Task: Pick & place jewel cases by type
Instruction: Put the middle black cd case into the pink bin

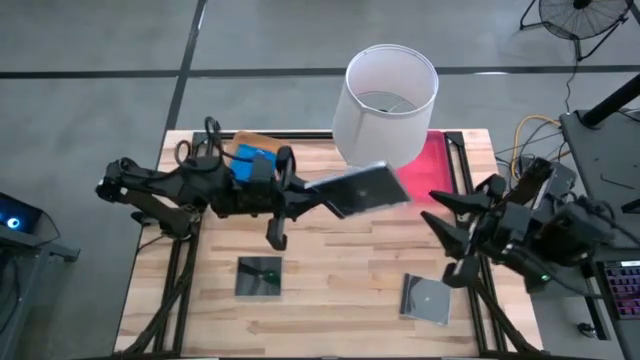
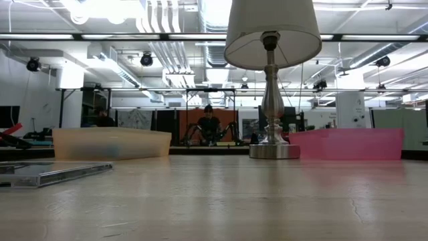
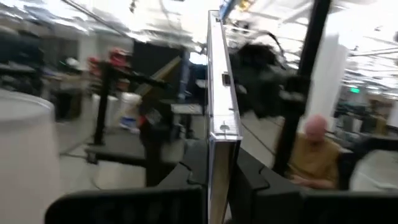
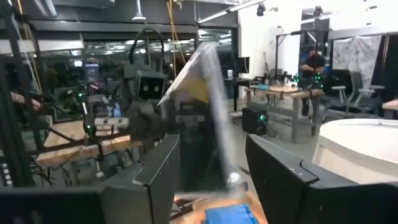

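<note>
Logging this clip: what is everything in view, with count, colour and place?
Grey jewel cases on the table: two, dark grey and clear; one front left, one front right.
Held grey jewel case: one, in the air over the table's middle.
Blue jewel cases: bright blue, in the orange tray; count unclear, as the left arm partly hides them.
Orange tray: one, translucent, far left.
Pink tray: one, far right.
Lamp: one, white shade, metal base, far centre.
Table: one, light wood.
People: a few, in the room behind.
Left gripper: shut on the held case.
Right gripper: open, at the right edge, facing the held case.
</note>
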Robot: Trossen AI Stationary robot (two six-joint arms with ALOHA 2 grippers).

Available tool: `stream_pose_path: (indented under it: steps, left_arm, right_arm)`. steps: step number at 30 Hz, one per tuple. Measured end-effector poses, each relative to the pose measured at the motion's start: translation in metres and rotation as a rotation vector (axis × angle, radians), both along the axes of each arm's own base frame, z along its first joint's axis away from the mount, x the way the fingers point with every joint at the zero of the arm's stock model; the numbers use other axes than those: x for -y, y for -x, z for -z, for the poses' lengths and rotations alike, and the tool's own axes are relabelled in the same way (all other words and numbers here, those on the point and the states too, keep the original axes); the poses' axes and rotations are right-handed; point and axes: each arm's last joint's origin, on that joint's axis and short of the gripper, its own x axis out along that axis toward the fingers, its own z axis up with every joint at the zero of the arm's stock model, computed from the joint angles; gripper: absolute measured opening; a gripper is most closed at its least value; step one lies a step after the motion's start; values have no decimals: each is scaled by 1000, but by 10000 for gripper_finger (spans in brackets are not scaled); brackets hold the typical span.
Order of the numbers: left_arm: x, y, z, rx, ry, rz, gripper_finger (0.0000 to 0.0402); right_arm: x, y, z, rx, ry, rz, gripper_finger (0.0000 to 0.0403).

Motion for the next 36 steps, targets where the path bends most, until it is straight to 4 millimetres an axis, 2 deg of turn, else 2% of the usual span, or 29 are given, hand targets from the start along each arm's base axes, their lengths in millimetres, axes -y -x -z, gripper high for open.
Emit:
stream_pose_path:
  steps: [3,10,20,25,30,36]
  left_arm:
    - [4,-11,9,-40,20,48,2]
    - [12,-47,45,-204,91,72,2]
    - [17,-102,101,-350,247,141,1]
    - [15,-121,122,-394,305,168,1]
    - [11,-128,130,-420,330,195,1]
    - [1,-123,122,-412,299,197,1]
  right_arm:
    - [3,9,-4,11,-16,-19,176]
    - [13,24,-13,27,-32,-44,171]
    - [13,24,-13,12,-4,-41,168]
    - [10,22,-12,7,6,-41,169]
    - [5,23,-10,-1,16,-54,169]
    - [-3,32,-7,-42,-25,-45,169]
